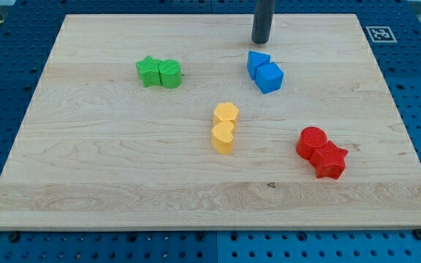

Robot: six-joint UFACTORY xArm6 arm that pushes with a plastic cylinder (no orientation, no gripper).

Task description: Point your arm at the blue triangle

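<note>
The blue triangle (257, 63) lies near the view's top centre, touching a blue cube (270, 77) at its lower right. My tip (260, 41) stands just above the blue triangle, a small gap apart from its upper edge.
A green star (148, 71) and a green cylinder (170, 74) touch at the upper left. Two yellow blocks (225, 114) (224, 137) sit together at the centre. A red cylinder (312, 142) and a red star (329, 161) touch at the right. The wooden board (86, 183) sits on a blue pegboard table.
</note>
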